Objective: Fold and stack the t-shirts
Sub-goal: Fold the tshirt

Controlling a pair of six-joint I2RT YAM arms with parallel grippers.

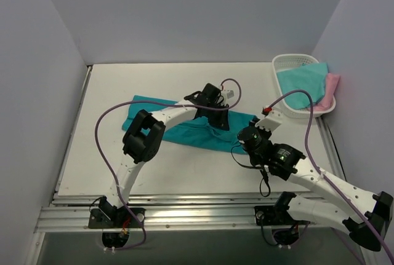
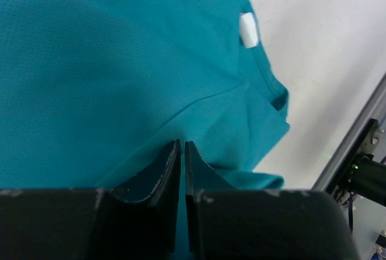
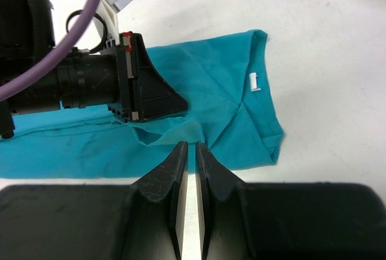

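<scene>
We are judging teal tee [image 1: 197, 134] soft, light, limp. We are finding left claw [image 2: 183, 148] pinching raised fold, right claw [image 3: 188, 148] hovering narrow, empty; advising hem-edge grips.

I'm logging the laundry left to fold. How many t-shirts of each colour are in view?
teal t-shirt: 1
aqua t-shirt, in the basket: 1
pink t-shirt, in the basket: 1
Total: 3

Stretching the left arm [image 1: 144, 136] forward with elbow raised, angling the left claw [image 2: 182, 145] downward, pressing its fingers [image 2: 166, 172] almost together, folding the right arm [image 1: 320, 182] inward, holding the right claw [image 3: 191, 146] nearly closed.
</scene>
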